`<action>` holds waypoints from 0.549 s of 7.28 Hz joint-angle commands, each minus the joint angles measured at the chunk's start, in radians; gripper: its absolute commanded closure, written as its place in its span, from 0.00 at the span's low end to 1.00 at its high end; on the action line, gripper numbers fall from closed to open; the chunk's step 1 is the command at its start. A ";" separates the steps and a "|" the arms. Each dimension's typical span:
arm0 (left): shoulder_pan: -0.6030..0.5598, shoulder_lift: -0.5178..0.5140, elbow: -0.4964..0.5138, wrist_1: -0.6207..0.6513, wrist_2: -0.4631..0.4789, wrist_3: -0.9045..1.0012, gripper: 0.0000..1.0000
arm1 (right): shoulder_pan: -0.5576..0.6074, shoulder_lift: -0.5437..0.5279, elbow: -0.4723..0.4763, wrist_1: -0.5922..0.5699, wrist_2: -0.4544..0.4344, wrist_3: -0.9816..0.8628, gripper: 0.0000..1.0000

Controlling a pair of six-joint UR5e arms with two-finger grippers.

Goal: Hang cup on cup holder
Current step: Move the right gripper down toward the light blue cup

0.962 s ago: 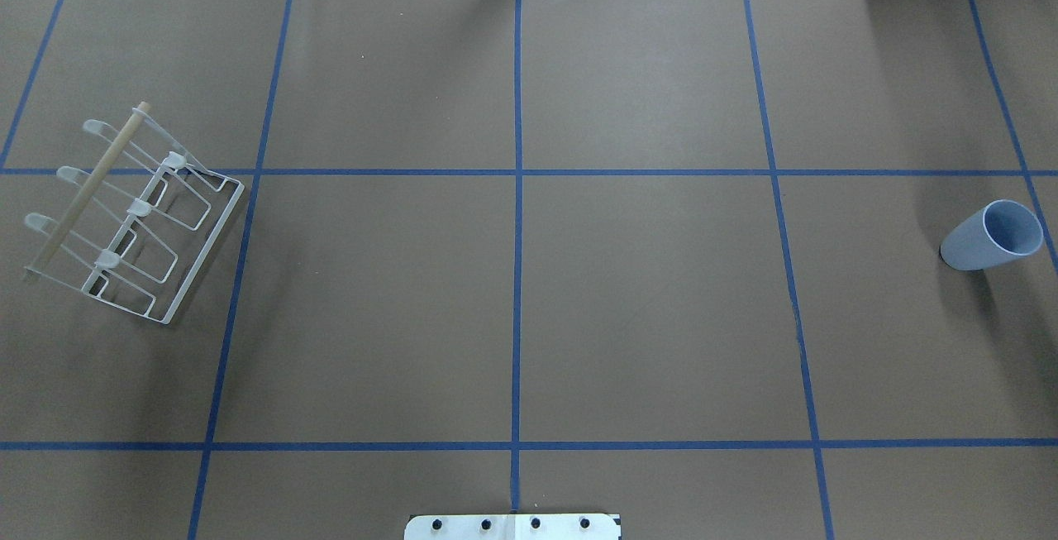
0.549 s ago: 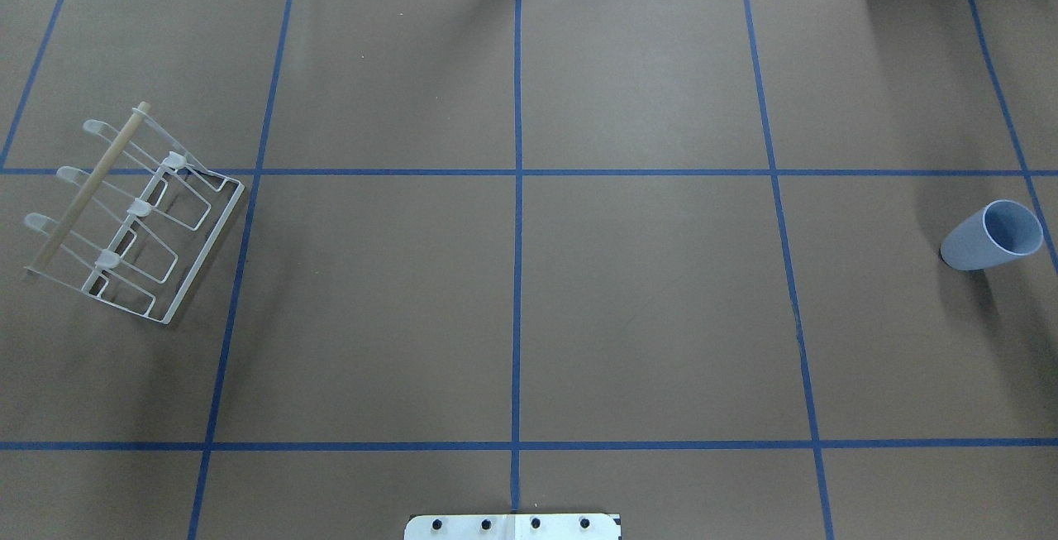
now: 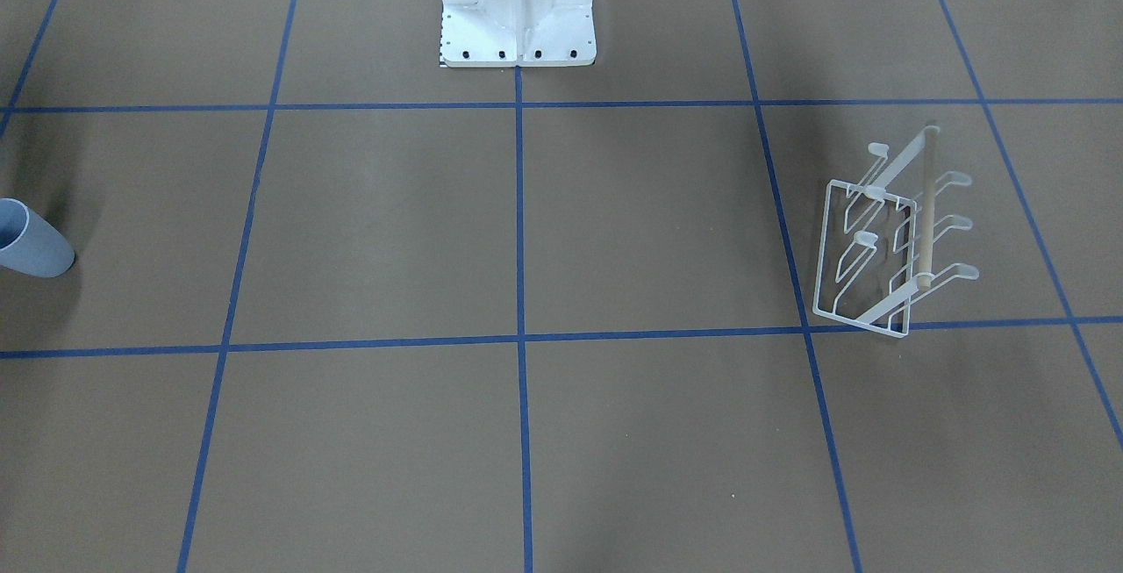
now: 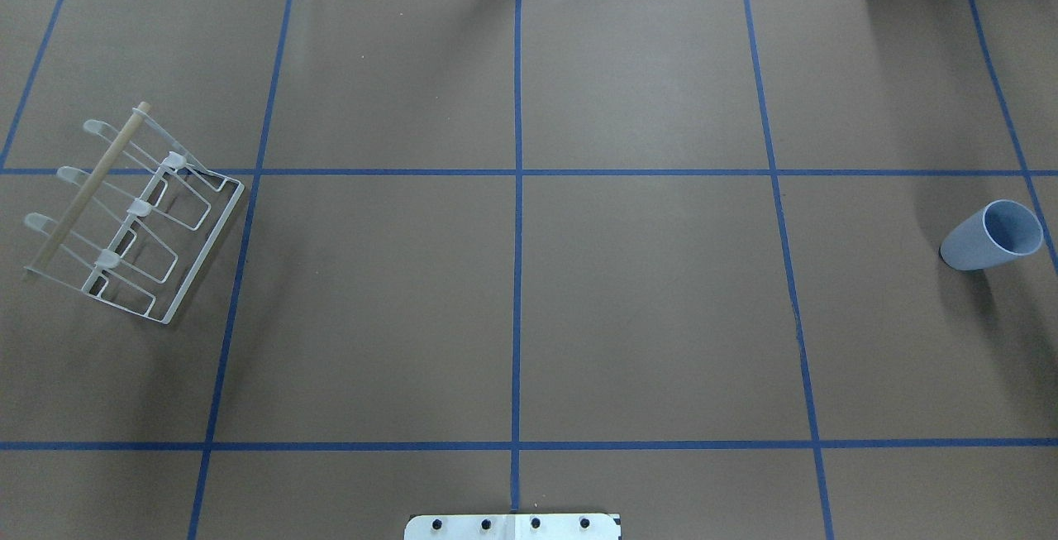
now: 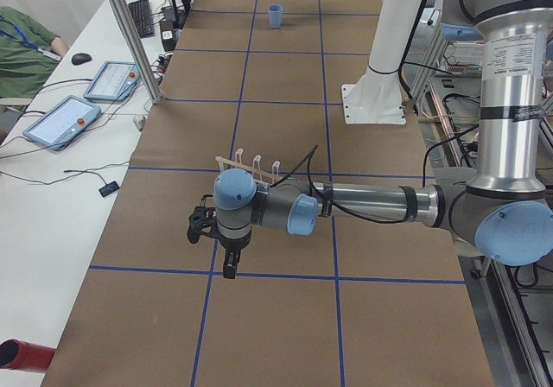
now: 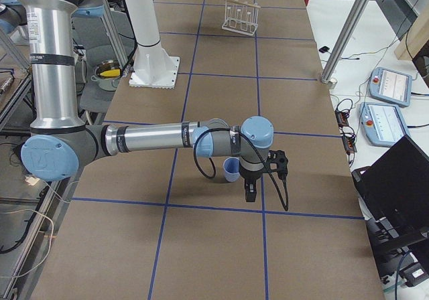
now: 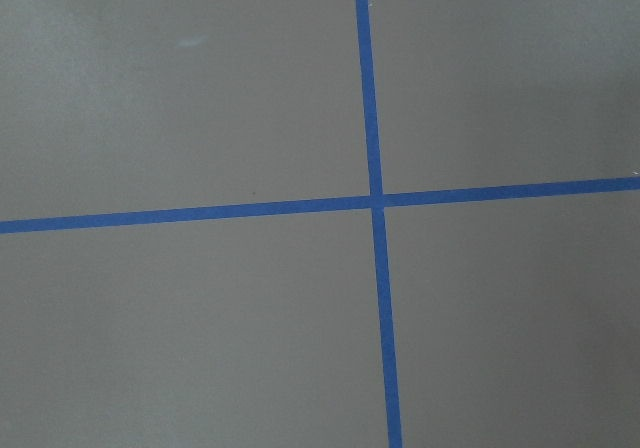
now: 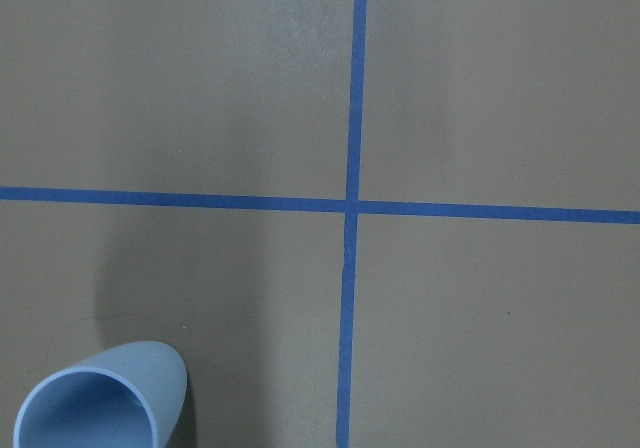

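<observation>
Cup point(image 4: 990, 236): pale blue, upright, mouth up, at the worktop's right edge.
Cup holder point(image 4: 132, 217): white wire, wooden rod, at the left edge.
Right gripper point(image 6: 250, 191): above the worktop near the cup.
Left gripper point(image 5: 229, 262): near the cup holder.
Jaws: cannot tell for either.

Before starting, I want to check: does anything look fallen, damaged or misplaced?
Nothing stands out. The cup stands upright, mouth up; the cup holder rests on its base, only turned askew to the blue tape lines.
</observation>
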 commanded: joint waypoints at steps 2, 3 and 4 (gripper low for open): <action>0.001 0.003 -0.004 -0.004 0.024 0.002 0.01 | 0.000 0.077 0.025 -0.002 -0.042 0.001 0.00; 0.003 -0.010 -0.006 -0.004 0.024 0.005 0.01 | -0.002 0.072 0.023 -0.003 -0.035 -0.002 0.00; 0.003 -0.014 -0.008 -0.004 0.024 0.009 0.01 | -0.012 0.067 0.025 -0.002 -0.012 -0.007 0.00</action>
